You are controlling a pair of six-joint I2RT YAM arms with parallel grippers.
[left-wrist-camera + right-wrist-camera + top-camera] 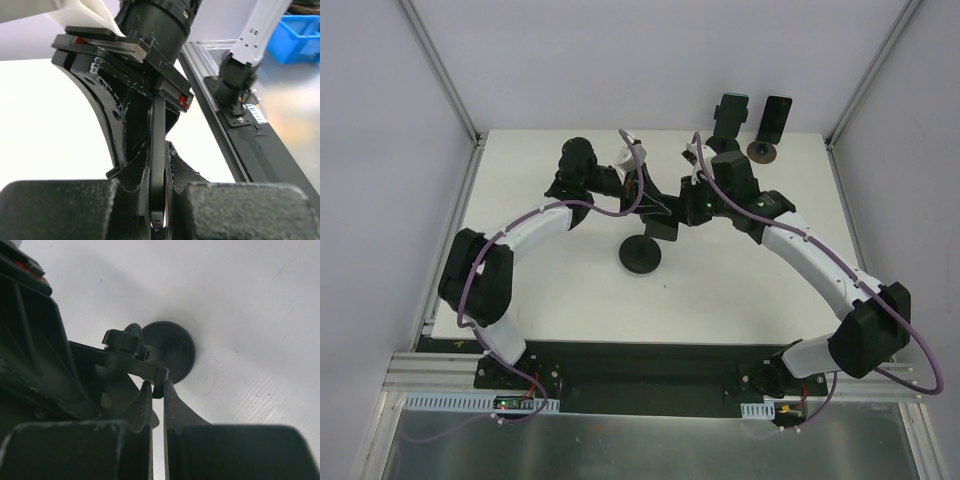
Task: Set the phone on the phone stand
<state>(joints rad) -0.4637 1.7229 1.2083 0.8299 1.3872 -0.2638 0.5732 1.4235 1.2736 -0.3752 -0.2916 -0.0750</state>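
The black phone stand has a round base (640, 256) on the white table; its base also shows in the right wrist view (175, 350), with a knob and a flat cradle bar above it. My right gripper (157, 386) is shut on the end lip of that cradle bar (160, 380). My left gripper (158, 150) is shut on a thin black strip of the stand's holder, seen edge-on. In the top view both grippers, left (653, 203) and right (674, 212), meet just above and behind the base.
At the back edge stand a black phone (777, 118) on a brown-based holder (763, 152) and another black holder (730, 112). The table (560, 290) ends at grey walls on the left, right and rear.
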